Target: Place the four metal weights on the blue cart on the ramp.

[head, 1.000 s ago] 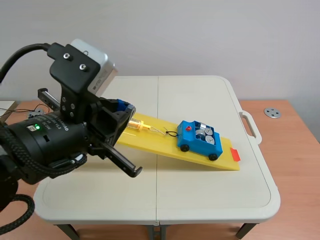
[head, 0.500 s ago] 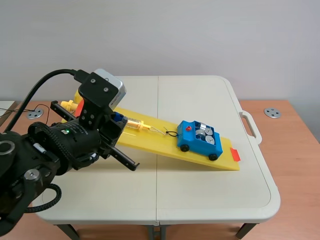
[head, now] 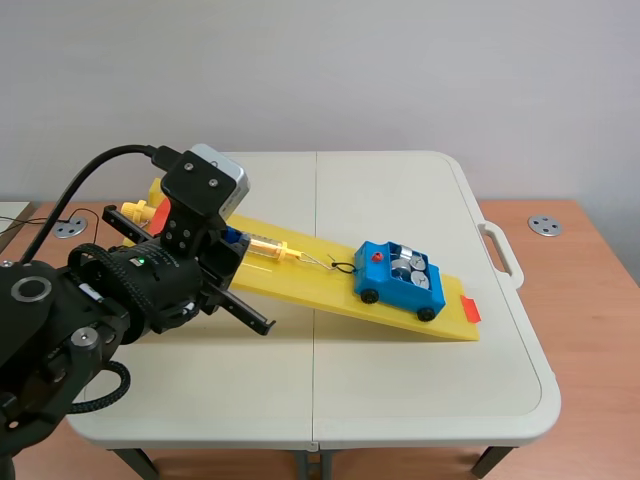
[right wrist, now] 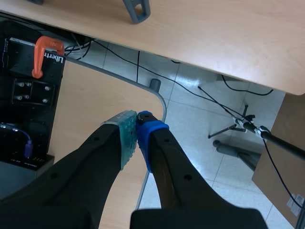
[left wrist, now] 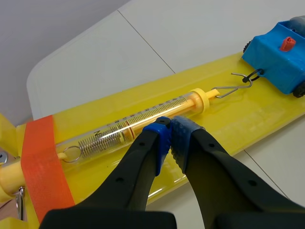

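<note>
Right of the frame's centre, the blue cart [head: 393, 288] sits low on the yellow ramp [head: 300, 284] with the metal weights [head: 406, 268] in its bed — the left gripper [left wrist: 170, 132], pads pressed together on nothing, hangs over the spring scale [left wrist: 119, 130], and the right gripper [right wrist: 137, 125] is likewise closed and empty.

Robotics lab bench. A folding table [head: 430, 400] is set against a bare wall [head: 400, 70]; a ramp [head: 320, 285] with a spring scale [left wrist: 143, 121] is laid out. Loose cables [right wrist: 138, 67], a clamp [right wrist: 44, 52] and what may be an electronics rack [right wrist: 24, 95] are seen nearby.
</note>
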Robot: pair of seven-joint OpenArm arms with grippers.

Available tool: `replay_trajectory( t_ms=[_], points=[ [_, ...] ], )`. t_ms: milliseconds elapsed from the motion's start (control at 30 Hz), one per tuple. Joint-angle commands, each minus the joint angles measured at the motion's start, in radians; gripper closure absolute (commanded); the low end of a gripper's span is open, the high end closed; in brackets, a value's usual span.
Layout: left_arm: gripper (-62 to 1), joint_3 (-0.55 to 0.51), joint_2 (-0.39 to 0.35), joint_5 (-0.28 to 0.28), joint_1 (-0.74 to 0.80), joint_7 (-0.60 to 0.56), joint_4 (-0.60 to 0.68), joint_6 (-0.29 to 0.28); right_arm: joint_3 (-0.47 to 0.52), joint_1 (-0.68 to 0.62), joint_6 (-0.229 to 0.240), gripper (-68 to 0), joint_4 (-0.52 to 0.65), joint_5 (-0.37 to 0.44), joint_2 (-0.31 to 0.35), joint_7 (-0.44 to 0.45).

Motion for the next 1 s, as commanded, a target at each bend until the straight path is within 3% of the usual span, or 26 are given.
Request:
replay_trajectory(
  t_ms=[0, 833, 967],
  points=[
    [-2.6, -0.014, 0.024, -0.028, -0.034, -0.127, 0.098, 0.065, 0.055, -0.008, 0.016, -0.6, 0.102, 0.082, 0.022, 0.053],
    [-2.6, -0.014, 0.024, -0.029, -0.034, -0.127, 0.098, 0.065, 0.055, -0.005, 0.016, -0.6, 0.102, 0.082, 0.022, 0.054],
    [-2.6, -0.014, 0.023, -0.049, -0.034, -0.125, 0.1, 0.065, 0.055, -0.005, 0.016, -0.6, 0.102, 0.082, 0.023, 0.071]
  ],
)
